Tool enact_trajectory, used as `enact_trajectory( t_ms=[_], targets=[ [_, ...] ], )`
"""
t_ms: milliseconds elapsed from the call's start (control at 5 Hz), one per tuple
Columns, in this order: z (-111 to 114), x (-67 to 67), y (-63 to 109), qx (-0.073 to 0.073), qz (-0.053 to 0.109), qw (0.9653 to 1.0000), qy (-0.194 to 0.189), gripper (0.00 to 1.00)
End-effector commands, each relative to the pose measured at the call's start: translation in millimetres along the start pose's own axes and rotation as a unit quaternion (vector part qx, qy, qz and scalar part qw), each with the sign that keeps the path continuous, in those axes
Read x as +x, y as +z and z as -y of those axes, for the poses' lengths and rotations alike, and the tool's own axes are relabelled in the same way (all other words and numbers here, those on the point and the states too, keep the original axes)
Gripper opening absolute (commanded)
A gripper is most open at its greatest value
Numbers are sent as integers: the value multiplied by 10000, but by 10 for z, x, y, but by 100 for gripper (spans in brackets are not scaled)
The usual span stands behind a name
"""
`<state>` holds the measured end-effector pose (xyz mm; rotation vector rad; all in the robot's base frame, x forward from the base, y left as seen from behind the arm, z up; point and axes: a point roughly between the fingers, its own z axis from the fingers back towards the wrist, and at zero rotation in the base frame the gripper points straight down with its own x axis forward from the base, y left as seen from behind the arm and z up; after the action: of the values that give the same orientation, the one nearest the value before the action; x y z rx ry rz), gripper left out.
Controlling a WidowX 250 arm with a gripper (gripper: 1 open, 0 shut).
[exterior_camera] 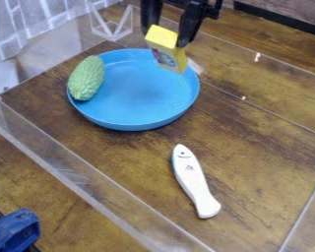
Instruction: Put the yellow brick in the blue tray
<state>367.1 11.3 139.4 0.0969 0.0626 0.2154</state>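
The bright yellow rectangular brick (165, 40) was gripped in the dark hand (177, 33) of the robot arm, closed on the brick's upper part at the top of the view. The brick lay just below the hand and stuck out downward from it, tilted, with its lower end pointing toward the wide round shallow blue plastic tray (134, 96). It overlapped the far right part of the tray in the view; how high above the tray it hung could not be told. One face of the brick carried a pale label with a small patch of red, and the writing on it was too small to read.

The tray sat on the brown wooden counter (259, 138). At the tray's left side, inside its rim, lay a green bumpy oval object (87, 78), standing lengthwise along the edge. Nearer the camera than the tray, and to its right, a white elongated object (193, 181) lay on the counter, apart from the tray, its broad end toward the camera. Small dark marks showed near its narrow far end, too small to make out as letters. Well apart from the tray, at the near left corner of the view, was a blue rounded object (15, 228), cut off by the edge. Behind the tray, to its left, stood a pale wire-like frame (115, 22).
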Motion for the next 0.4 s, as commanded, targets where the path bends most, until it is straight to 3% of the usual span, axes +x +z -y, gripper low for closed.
enact_trajectory(
  t_ms=[0,200],
  targets=[
    [-24,-65,299,-90,479,9987,-128,0],
    [-38,-90,267,-84,493,9984,-254,0]
  ],
)
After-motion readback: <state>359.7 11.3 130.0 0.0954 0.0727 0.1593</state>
